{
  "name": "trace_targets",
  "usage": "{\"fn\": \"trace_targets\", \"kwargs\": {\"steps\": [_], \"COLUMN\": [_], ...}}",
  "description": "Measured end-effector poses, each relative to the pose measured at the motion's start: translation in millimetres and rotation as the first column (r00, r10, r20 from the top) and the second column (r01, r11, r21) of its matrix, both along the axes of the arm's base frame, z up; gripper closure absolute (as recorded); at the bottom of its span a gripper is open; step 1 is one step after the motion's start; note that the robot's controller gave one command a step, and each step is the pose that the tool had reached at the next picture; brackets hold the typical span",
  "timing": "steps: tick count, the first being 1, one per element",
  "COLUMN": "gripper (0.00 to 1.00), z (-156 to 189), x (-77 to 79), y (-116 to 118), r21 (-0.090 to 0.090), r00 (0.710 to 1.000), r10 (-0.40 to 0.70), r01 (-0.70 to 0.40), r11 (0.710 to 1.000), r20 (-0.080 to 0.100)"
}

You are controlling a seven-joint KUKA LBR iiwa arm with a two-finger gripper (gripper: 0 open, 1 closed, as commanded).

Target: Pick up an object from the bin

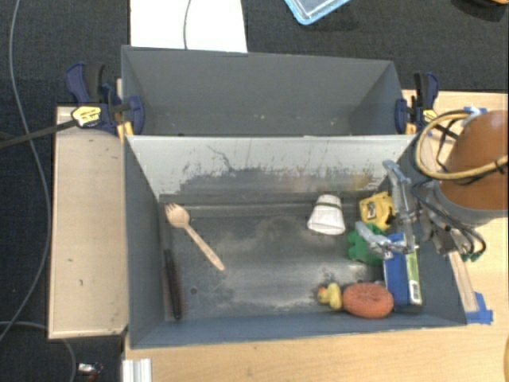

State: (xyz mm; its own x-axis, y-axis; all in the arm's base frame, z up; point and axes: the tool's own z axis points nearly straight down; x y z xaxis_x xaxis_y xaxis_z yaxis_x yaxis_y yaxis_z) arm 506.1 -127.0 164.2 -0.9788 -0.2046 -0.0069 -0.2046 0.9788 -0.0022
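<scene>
Grey bin [262,94] holds wooden fork [193,234], white cup [327,215], green toy [360,250] beside gripper [393,241].

The arm [475,165] (orange-capped at the wrist) points its pincer [394,241] downward.

Even, diffuse light falls from above on the grey metal bin [262,161]. Its sloped inner wall shows pale and bright, its floor darker. Shadows are soft and short, deepest under the arm [477,173] at right.
</scene>
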Motion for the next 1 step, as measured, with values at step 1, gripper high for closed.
{"fn": "trace_targets", "kwargs": {"steps": [1], "gripper": [0.00], "z": [-12.8], "x": [-0.8], "y": [3.4], "r21": [-0.002], "r00": [0.996], "r10": [0.090], "r01": [-0.090], "r11": [0.996], "r20": [0.004]}}
